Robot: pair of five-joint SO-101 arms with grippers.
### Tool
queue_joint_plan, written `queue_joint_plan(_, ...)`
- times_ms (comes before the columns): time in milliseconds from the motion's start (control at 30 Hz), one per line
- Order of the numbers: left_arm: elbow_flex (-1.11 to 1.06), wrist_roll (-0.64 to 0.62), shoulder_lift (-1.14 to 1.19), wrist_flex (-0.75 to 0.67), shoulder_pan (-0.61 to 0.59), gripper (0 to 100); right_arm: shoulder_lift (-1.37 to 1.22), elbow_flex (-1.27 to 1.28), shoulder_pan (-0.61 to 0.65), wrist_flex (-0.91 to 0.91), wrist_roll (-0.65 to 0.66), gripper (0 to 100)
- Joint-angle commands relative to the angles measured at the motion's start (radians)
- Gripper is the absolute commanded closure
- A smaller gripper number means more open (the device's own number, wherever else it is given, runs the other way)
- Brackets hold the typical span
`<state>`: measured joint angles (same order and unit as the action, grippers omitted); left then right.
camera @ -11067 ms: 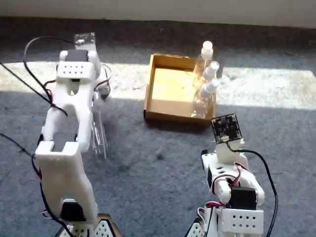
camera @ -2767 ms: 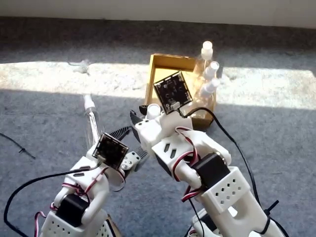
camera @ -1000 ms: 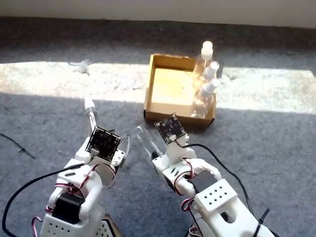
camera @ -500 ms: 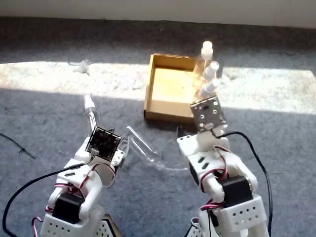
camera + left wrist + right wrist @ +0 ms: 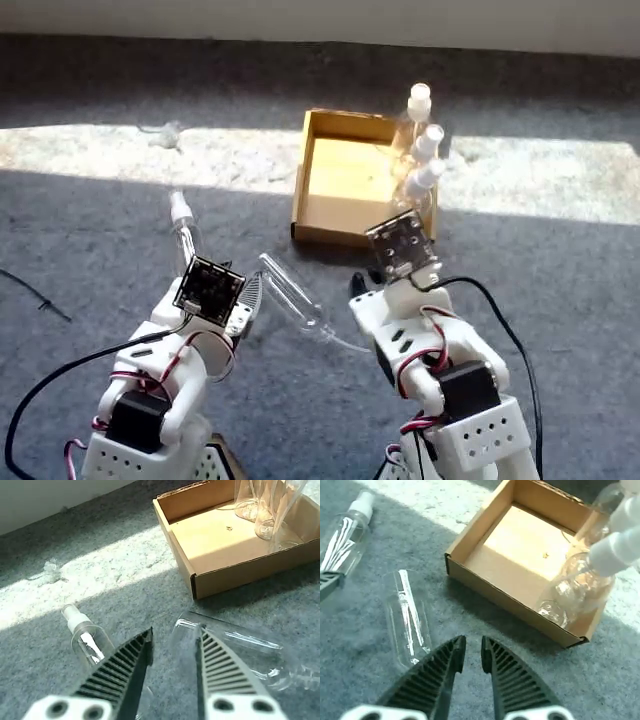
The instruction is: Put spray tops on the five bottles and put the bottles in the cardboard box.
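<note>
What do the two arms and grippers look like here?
The left arm and right arm are white shells with black servos, red-white-black wire bundles and a trailing black cable. Each wrist carries a square black camera board. The left gripper and right gripper have dark, ribbed, tapering fingers on white bases.

A cardboard box (image 5: 300, 185) sits toward the far edge of the grey surface (image 5: 560, 300). Three capped bottles (image 5: 413, 175) stand along its right wall. A clear bottle (image 5: 291, 294) lies on its side between the left arm (image 5: 165, 385) and the right arm (image 5: 440, 370). Another capped bottle (image 5: 184, 232) is just beyond the left arm. A small spray top (image 5: 161, 131) rests near the far left corner.
</note>
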<state>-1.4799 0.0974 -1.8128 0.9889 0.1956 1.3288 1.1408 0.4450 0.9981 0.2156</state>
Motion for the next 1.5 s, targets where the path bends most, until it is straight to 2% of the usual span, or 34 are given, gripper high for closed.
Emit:
queue_joint_plan(0, 0.012, 0.008, -0.007, 0.002, -0.005, 87, 0.005, 0.018, 0.028, 0.021, 0.098, 96.7)
queue_joint_plan(67, 0.012, 0.008, -0.007, 0.002, -0.005, 87, 0.005, 0.027, -0.008, 0.094, 0.17, 96.7)
queue_joint_plan(167, 0.012, 0.008, -0.007, 0.002, -0.005, 87, 0.005, 0.031, -0.165, 0.18, 0.322, 96.7)
queue_joint_plan(333, 0.012, 0.008, -0.007, 0.002, -0.005, 87, 0.005, 0.081, -0.484, 0.189, 0.566, 95.4)
queue_joint_plan(433, 0.012, 0.008, -0.007, 0.002, -0.005, 87, 0.005, 0.114, -0.578, 0.186, 0.726, 89.2)
queue_joint_plan(533, 0.012, 0.008, -0.007, 0.002, -0.005, 87, 0.005, 0.154, -0.581, 0.188, 0.79, 85.7)
queue_joint_plan(833, 0.012, 0.006, -0.007, 0.002, -0.004, 87, 0.005, 0.295, -0.529, 0.174, 0.904, 85.4)
queue_joint_plan(1067, 0.012, 0.005, -0.007, 0.002, -0.005, 87, -0.021, 0.325, -0.524, 0.113, 0.87, 85.6)
queue_joint_plan(1233, 0.012, 0.005, -0.007, 0.002, -0.005, 87, -0.26, 0.24, -0.529, 0.076, 0.822, 85.7)
queue_joint_plan(1467, 0.012, 0.006, -0.007, 0.002, -0.005, 87, -0.598, 0.074, -0.526, 0.059, 0.824, 85.8)
